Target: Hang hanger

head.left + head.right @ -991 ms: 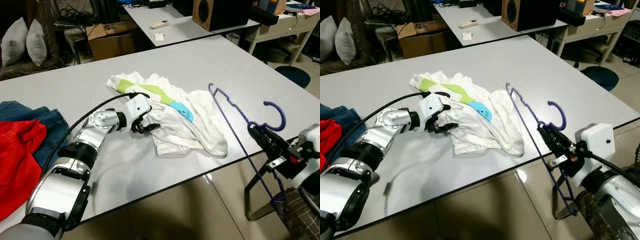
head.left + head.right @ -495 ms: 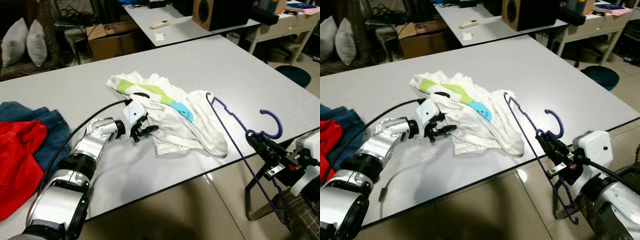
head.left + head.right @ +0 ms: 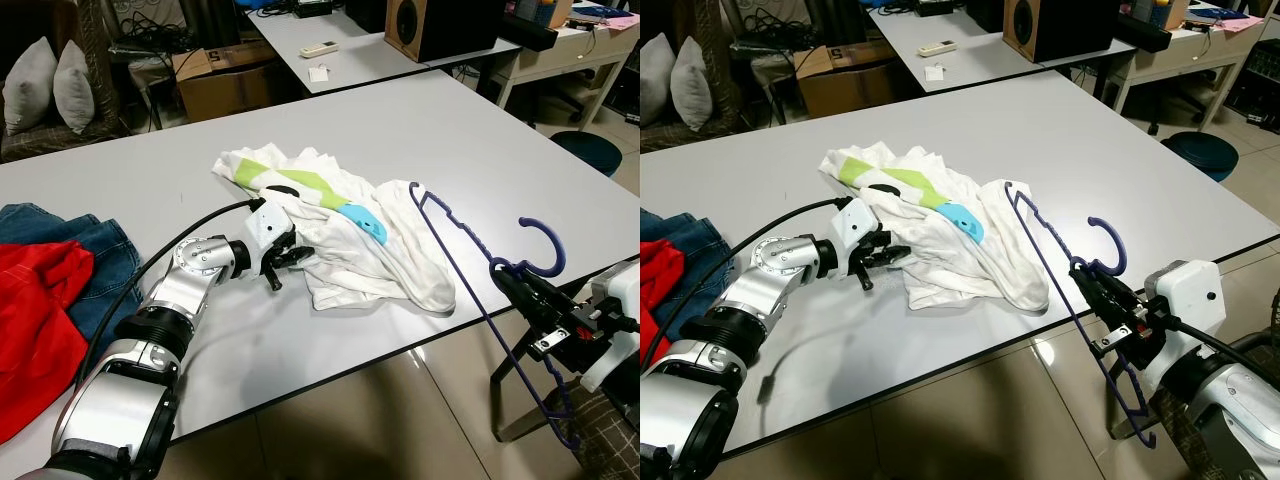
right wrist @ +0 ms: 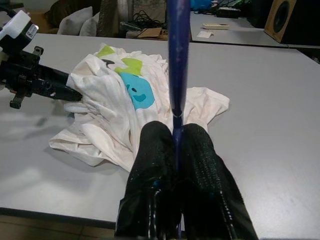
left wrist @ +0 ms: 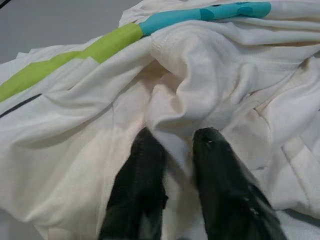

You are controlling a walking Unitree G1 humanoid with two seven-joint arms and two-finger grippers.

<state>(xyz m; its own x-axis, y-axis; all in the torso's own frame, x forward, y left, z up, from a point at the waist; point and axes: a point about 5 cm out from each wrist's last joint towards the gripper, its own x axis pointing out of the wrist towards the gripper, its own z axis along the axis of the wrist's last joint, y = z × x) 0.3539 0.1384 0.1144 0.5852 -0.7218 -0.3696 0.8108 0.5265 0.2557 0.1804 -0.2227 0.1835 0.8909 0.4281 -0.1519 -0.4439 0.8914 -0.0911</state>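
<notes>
A crumpled white shirt (image 3: 350, 245) with green and blue patches lies mid-way on the grey table (image 3: 450, 130). My left gripper (image 3: 290, 258) rests on the table at the shirt's left edge. In the left wrist view its black fingers (image 5: 142, 170) pinch a raised fold of the white cloth (image 5: 200, 75). My right gripper (image 3: 510, 275) is off the table's front right edge, shut on a thin purple hanger (image 3: 545, 245) just below its hook. The hanger's long arm slants from above the shirt's right side down past the table edge. The right wrist view has its fingertips (image 4: 157, 150) pressed against the hanger's stem (image 4: 177, 60).
A red garment (image 3: 30, 300) and blue jeans (image 3: 90, 235) lie at the table's left end. Behind stands a second table with a remote (image 3: 320, 47) and a speaker (image 3: 440, 25). A cardboard box (image 3: 220, 75) and cushions (image 3: 45, 80) sit at the back left.
My left gripper has stayed at the shirt's edge and closed on a fold. The right gripper with the hanger has dropped a little and moved slightly left.
</notes>
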